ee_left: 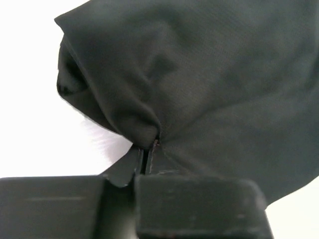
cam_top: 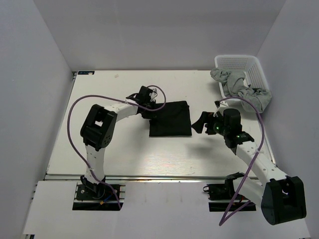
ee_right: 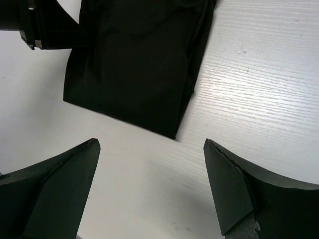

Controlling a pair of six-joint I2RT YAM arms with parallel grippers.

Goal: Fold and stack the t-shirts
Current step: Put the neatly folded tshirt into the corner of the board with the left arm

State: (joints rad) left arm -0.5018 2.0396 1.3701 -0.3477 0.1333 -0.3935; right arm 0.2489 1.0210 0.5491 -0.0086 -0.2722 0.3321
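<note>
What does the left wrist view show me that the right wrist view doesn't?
Only the left wrist view shows the grasp itself: the left gripper shut on a bunched pinch of the black t-shirt. Only the right wrist view shows the right gripper open above the table, touching no cloth, and the shirt's folded outline with its near corner lying flat. Both show the black t-shirt lying on the white table.
</note>
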